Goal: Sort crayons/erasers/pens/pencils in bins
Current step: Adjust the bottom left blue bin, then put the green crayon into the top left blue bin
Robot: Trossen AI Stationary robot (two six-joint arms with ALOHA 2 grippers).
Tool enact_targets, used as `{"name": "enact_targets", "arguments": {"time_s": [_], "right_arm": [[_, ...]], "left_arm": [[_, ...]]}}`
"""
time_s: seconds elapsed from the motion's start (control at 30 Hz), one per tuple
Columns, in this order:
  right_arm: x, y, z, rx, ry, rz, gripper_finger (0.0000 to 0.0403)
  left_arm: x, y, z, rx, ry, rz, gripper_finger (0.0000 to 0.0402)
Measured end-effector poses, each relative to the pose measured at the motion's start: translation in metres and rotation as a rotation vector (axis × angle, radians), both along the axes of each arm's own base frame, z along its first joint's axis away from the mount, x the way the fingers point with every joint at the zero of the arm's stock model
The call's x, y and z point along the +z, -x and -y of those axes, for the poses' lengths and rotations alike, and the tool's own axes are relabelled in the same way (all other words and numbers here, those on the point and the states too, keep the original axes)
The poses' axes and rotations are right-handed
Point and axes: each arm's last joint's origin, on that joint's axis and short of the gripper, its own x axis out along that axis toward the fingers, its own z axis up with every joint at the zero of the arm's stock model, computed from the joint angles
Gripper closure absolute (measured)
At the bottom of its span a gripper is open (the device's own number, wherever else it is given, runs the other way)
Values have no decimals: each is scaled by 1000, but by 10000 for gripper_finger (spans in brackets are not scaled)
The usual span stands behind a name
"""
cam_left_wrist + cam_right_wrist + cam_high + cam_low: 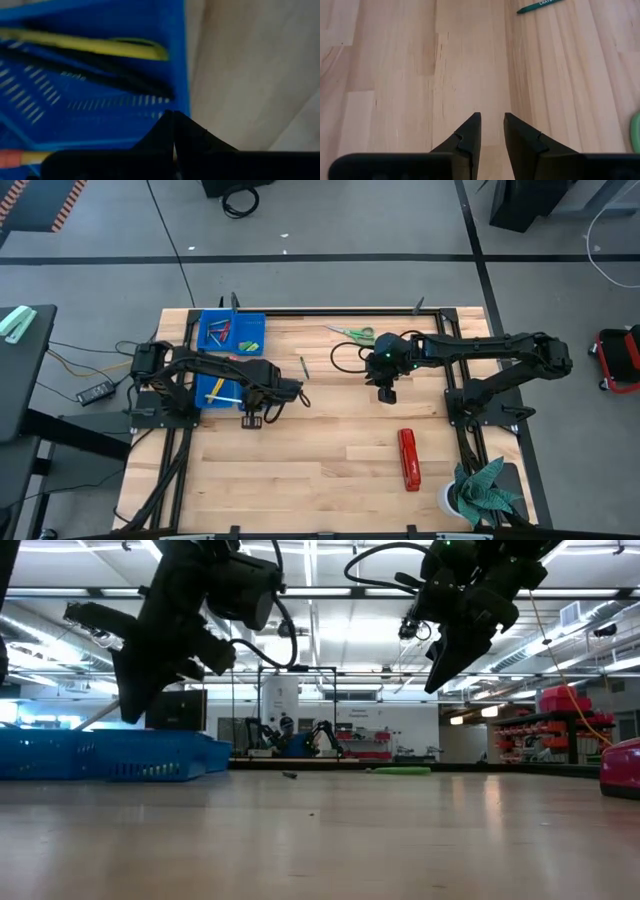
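Currently the left gripper [250, 420] hangs above the table at the right edge of the lower bin [212, 390], with its fingers [165, 135] pressed together and nothing between them. Its wrist view shows the bin's blue wall directly ahead of the fingertips. Inside this bin lie a yellow pencil [85, 45] and a dark pen [105, 75], side by side along the bin's length.

The right gripper [386, 392] hangs over bare wood near the table's middle, well apart from the bins. Its fingers [470, 137] stand a narrow gap apart and hold nothing. In the low view both grippers are clear of the tabletop.

Bin locations:
- 2 bins are visible at the table's left side, one behind the other.
- The upper bin [255, 320] holds small red and green pieces; which of them are crayons or erasers cannot be told.

Loose items:
- 1 green crayon [303, 366] lies on the wood between the bins and the right gripper, touching neither. It also appears in the right wrist view [538, 5].
- Green scissors [352, 333] lie near the table's far edge.
- A red stapler [408, 459] lies on the near right part of the table, well apart from both grippers.
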Motion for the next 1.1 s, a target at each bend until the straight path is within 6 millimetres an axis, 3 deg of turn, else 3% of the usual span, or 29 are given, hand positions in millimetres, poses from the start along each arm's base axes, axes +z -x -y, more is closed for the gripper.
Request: {"name": "enact_targets", "arguments": {"time_s": [0.17, 0.33, 0.6, 0.77, 0.93, 1.1], "right_arm": [[0, 0, 0, 0, -1, -1, 313], [0, 0, 0, -3, -3, -3, 313], [0, 0, 0, -3, -3, -3, 313], [0, 0, 0, -3, -3, -3, 313], [0, 0, 0, -3, -3, -3, 313], [0, 0, 0, -3, -3, -3, 313]], "left_arm": [[2, 5, -7, 56, -34, -53, 395], [2, 7, -9, 78, -39, -69, 380], [2, 7, -6, 67, -38, -69, 396], [3, 8, 0, 45, -36, -85, 383], [9, 4, 5, 26, -34, -63, 373], [23, -5, 7, 7, -29, -5, 388]]}}
